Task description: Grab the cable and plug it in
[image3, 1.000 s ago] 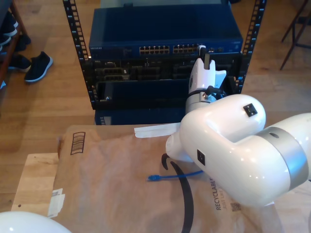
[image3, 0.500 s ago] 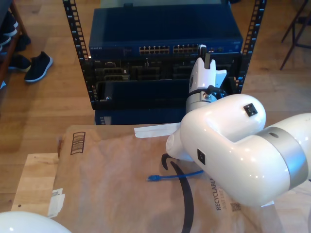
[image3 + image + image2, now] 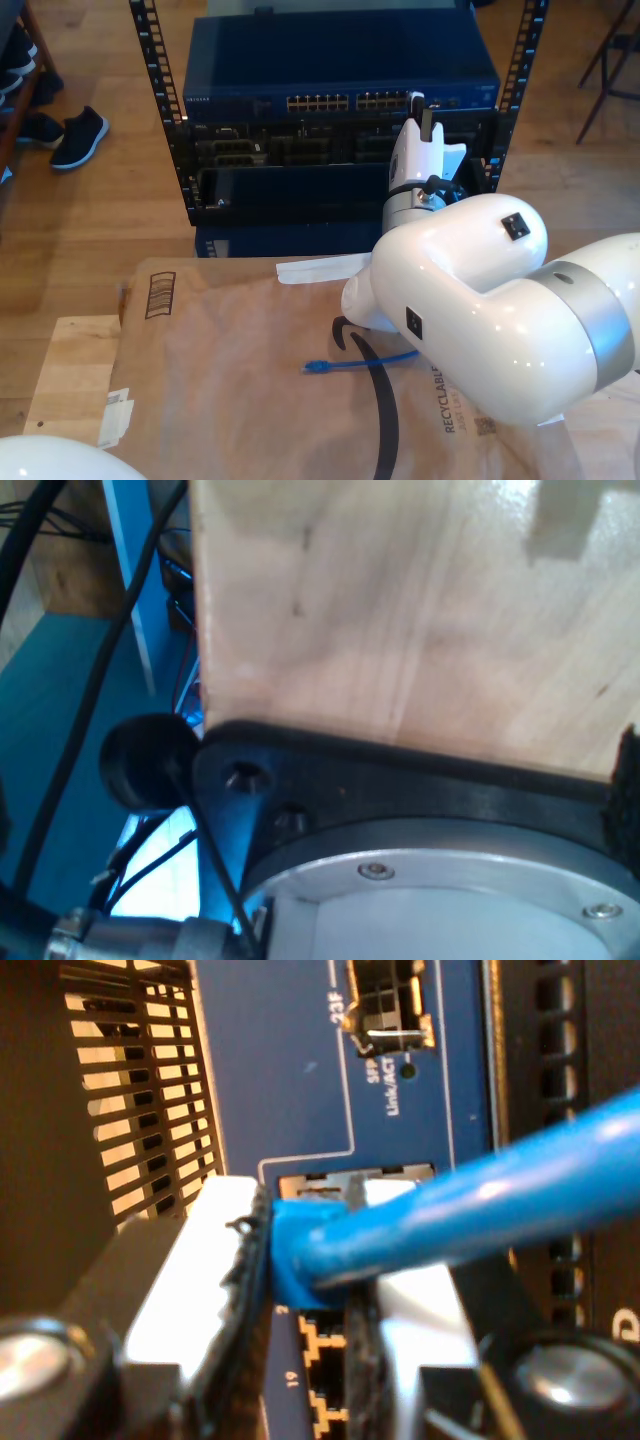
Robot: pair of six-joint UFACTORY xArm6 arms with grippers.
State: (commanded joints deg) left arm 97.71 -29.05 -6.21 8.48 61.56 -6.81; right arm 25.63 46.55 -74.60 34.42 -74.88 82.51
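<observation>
The thin blue cable (image 3: pixel 470 1210) was pinched at its plug end; its other plug lay on brown paper (image 3: pixel 200 380).

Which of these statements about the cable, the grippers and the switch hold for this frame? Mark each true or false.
1. My second gripper is clamped on the blue cable right at the switch's port panel. True.
2. The cable's free plug lies on bare wooden floor. False: it lies on the brown paper covering the table.
3. The second arm reaches toward the rack-mounted switch at the far side of the exterior view. True.
4. The first wrist view looks at the switch ports. False: it faces a pale wooden board over a black mount.
5. The cable is red. False: it is bright blue.
</observation>
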